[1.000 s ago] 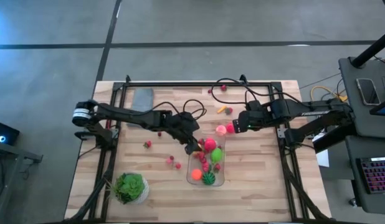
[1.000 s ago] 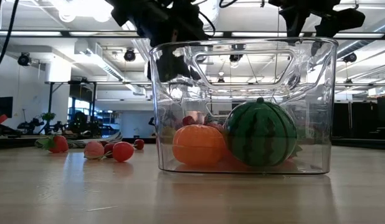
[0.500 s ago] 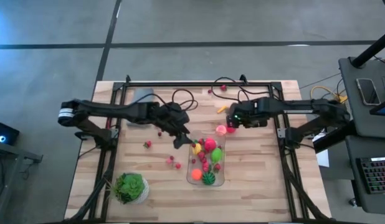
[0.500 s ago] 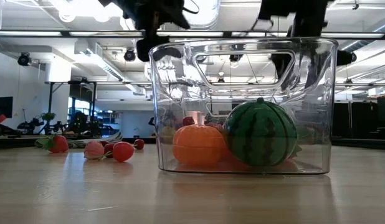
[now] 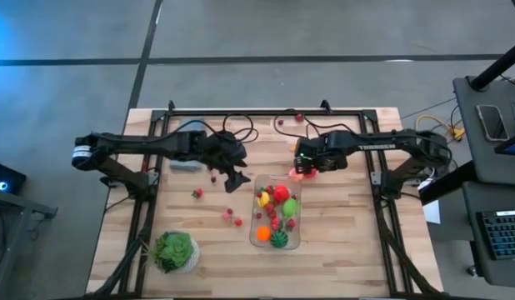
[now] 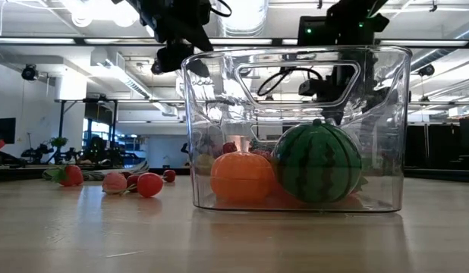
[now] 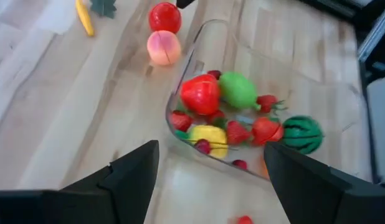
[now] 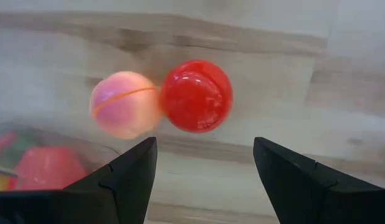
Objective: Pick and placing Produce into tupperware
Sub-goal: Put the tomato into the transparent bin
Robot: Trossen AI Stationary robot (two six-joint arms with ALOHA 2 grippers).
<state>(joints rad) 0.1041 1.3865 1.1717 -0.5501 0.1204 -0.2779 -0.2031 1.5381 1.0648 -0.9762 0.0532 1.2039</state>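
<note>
Right claw [image 8: 202,180] wide over glossy red ball [image 8: 196,96] touching pink peach [image 8: 124,104].

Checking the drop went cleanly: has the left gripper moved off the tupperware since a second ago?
Yes. The left gripper, jaws open and empty, has pulled back from the tupperware corner toward its own base, now over bare wood beside the container.

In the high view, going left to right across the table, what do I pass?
potted plant → grey-blue cloth → left gripper → tupperware → right gripper
</note>
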